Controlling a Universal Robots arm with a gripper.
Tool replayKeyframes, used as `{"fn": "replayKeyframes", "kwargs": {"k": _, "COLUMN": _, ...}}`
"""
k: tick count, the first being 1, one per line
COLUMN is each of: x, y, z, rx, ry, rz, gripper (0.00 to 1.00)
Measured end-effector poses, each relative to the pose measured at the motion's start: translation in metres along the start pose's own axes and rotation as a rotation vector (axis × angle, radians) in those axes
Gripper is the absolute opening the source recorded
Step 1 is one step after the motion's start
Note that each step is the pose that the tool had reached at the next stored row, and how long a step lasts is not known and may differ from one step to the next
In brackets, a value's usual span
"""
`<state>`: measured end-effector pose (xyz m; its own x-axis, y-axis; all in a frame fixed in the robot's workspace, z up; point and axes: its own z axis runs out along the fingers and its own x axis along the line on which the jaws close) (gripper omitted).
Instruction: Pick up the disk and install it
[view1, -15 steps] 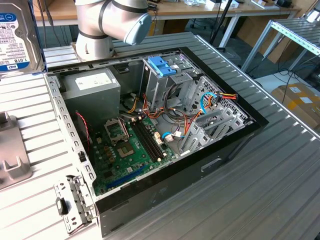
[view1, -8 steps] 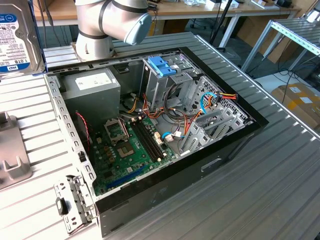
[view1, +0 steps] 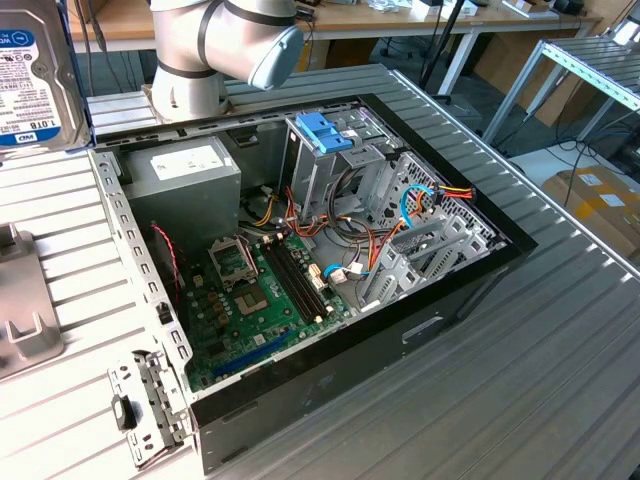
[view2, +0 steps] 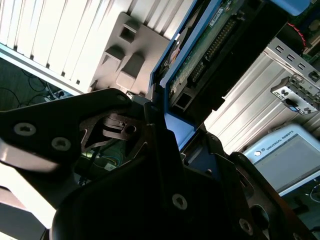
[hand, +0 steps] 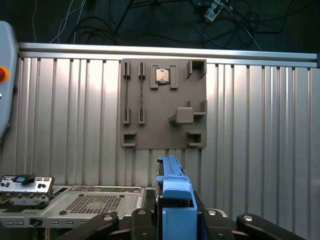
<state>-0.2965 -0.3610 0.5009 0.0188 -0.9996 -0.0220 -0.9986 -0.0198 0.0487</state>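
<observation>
Lying off to one side of the gripper, the open computer case is noted; the grey holder plate lies ahead of it. The disk is clamped in the closed gripper; slipping is judged possible on the thin rail.

my gripper clamps the disk on edge between both fingers; my arm sits bent, high in the exterior view.

Bright, even light; white glare on the ribbed table, soft shadows.
</observation>
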Motion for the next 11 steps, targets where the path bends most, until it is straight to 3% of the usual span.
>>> {"fn": "replayKeyframes", "kwargs": {"k": 11, "x": 0.0022, "y": -0.0002, "z": 0.0002, "rx": 0.0, "ry": 0.0001, "rz": 0.0, "gripper": 0.37}}
